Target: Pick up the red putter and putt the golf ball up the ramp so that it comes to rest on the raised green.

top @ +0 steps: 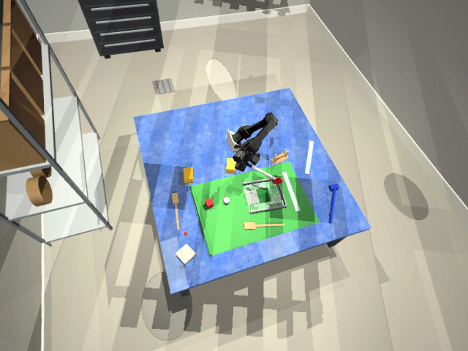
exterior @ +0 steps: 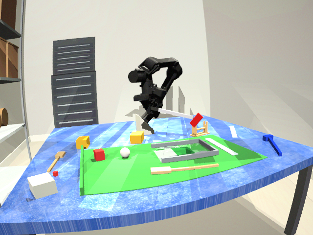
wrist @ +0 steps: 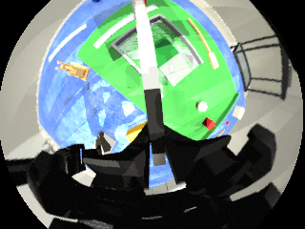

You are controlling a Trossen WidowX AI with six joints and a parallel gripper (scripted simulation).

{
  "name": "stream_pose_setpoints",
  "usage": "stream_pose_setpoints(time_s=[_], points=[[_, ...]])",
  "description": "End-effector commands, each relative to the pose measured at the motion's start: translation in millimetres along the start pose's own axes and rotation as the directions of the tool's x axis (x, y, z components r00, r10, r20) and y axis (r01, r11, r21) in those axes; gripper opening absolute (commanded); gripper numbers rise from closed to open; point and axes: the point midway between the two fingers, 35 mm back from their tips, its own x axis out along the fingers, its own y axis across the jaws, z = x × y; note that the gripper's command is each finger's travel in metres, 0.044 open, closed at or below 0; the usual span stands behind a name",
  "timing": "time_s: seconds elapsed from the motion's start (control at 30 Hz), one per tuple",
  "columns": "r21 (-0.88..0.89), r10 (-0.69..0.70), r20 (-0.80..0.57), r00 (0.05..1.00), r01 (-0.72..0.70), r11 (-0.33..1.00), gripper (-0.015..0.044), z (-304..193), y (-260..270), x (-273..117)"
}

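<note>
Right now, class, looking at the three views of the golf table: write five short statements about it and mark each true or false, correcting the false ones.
1. The tool grips the red putter. True.
2. The ball sits inside the grey frame. False: it lies on the green mat, beside the red block.
3. The putter's head is off the table. True.
4. The blue putter lies on the mat. False: it lies on the blue table.
5. A wooden putter lies on the mat. True.
</note>
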Motion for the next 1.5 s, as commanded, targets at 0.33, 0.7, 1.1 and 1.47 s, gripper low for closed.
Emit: stream_pose_setpoints(time_s=[0.33, 0.7, 1.1, 1.47], points=[[0.413, -0.018, -0.048, 0.999, 0.036, 0.91, 0.0, -80, -49, -10], [0.672, -0.01, -0.076, 0.997, 0.059, 0.738, 0.0, -147, -73, -9], [0.792, 0.001, -0.082, 0.997, 0.065, 0.607, 0.0, -189, -82, -5], [0.791, 0.001, -0.081, 0.997, 0.064, 0.608, 0.0, -192, -83, 31]])
